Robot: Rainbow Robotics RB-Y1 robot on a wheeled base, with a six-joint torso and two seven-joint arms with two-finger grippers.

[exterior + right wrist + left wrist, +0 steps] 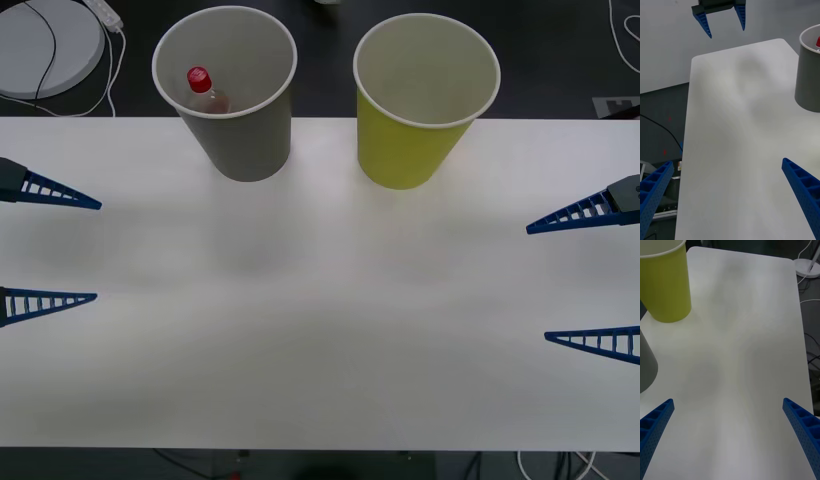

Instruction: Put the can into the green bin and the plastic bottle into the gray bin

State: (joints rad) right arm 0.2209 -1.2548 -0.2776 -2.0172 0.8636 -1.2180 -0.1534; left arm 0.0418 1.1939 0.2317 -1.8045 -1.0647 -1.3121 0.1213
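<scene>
Plastic bottle [205,90] is sitting inside the gray bin [240,140] at the counter's [320,330] far edge, red cap up. Green bin [410,150] is standing just beside it. Left tool [95,250] and right tool [535,285] are hanging at opposite counter sides, both spread wide, gripping nothing, well apart from the bins.

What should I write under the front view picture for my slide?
Plastic bottle sits inside the gray bin, green bin beside it, both grippers open at the table's sides: left, right.
</scene>
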